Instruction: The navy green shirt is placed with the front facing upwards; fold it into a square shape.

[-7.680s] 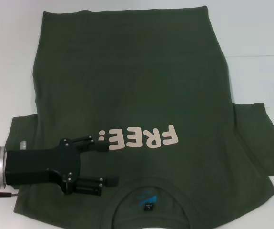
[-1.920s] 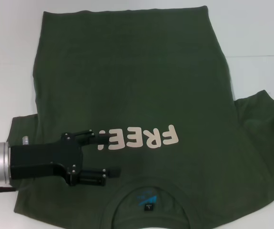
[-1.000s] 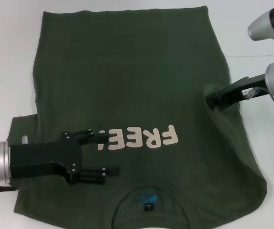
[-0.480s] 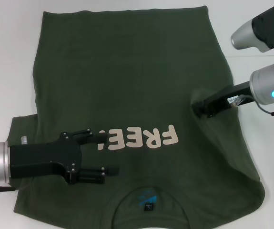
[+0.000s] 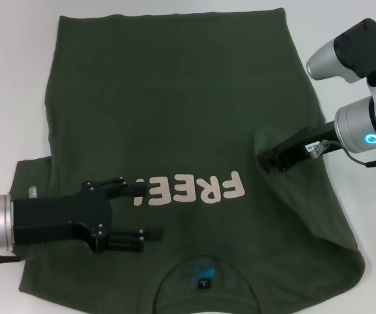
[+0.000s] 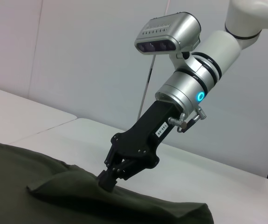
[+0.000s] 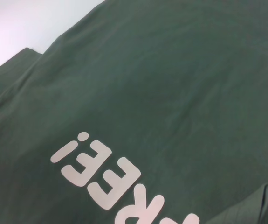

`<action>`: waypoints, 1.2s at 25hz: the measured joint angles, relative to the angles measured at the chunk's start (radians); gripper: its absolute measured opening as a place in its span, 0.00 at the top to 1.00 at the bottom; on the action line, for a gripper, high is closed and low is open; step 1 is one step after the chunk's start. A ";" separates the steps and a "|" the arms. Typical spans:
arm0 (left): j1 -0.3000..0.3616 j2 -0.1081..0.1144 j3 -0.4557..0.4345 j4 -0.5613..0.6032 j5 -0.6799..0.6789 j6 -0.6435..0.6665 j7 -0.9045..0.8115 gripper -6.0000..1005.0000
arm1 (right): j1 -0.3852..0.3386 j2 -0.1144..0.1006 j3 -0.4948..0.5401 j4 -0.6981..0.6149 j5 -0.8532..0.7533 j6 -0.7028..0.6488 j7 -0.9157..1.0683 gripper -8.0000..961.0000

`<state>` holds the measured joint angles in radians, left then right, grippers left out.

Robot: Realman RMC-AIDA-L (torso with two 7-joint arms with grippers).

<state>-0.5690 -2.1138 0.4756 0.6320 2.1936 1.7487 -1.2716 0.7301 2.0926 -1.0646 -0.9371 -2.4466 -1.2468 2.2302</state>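
**Right sleeve being folded in over the chest**

One shirt (image 5: 174, 131) is spread flat on the white tabletop (image 5: 351, 59), front up, its collar (image 5: 204, 275) nearest the robot and its hem at the far side. The cream lettering (image 5: 188, 190) serves as the landmark here.

The right claw (image 5: 269, 159) is pressed together on a pinch of the right sleeve's edge (image 6: 54, 182), which is held folded over the body of the shirt, just beside the lettering's right end and slightly farther from the robot. In the left wrist view a raised flap of cloth is seen under the claw's tips. The left claw (image 5: 142, 209) is spread, one finger lying over the left end of the lettering and the other nearer the collar, low over the cloth; whether the shirt is being pressed down cannot be told.

For the step to go well, the sleeve should probably be laid flat so that the new fold edge runs straight from shoulder to hem, parallel to the shirt's side. The grip should be let go only once the cloth rests down. The left sleeve (image 5: 27, 173) is not yet folded.

Counted: one shirt, two claws, one line of lettering, one neck label (image 5: 203, 282).
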 joint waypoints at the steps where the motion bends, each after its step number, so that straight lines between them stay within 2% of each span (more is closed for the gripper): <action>1: 0.000 0.000 0.000 0.000 0.000 0.000 0.000 0.06 | 0.000 0.000 0.000 0.000 0.000 0.002 0.000 0.95; 6: 0.000 -0.002 0.000 0.000 0.000 0.000 0.000 0.07 | -0.002 0.000 -0.004 0.001 0.000 0.005 -0.005 0.95; 11: 0.000 -0.002 0.000 0.000 0.000 0.000 0.000 0.07 | -0.007 -0.002 -0.001 0.001 0.042 0.004 -0.037 0.71; 14: 0.000 -0.002 0.000 0.000 0.000 -0.001 0.000 0.07 | -0.021 -0.005 0.005 -0.011 0.083 -0.001 -0.068 0.59; 17: 0.000 -0.002 -0.001 0.000 -0.001 -0.001 0.000 0.07 | -0.056 -0.008 0.017 -0.044 0.147 -0.029 -0.143 0.48; 23: 0.002 -0.003 -0.003 -0.001 -0.021 -0.020 -0.006 0.07 | -0.174 -0.007 0.102 -0.076 0.349 -0.151 -0.426 0.35; 28: 0.004 -0.005 -0.003 -0.003 -0.027 -0.052 -0.035 0.07 | -0.262 -0.009 0.211 -0.046 0.451 -0.310 -0.682 0.24; 30: 0.005 -0.006 -0.004 -0.003 -0.030 -0.066 -0.057 0.07 | -0.288 -0.008 0.246 -0.029 0.456 -0.385 -0.783 0.16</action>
<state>-0.5645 -2.1197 0.4720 0.6289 2.1640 1.6825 -1.3288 0.4420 2.0847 -0.8183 -0.9659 -1.9902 -1.6316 1.4476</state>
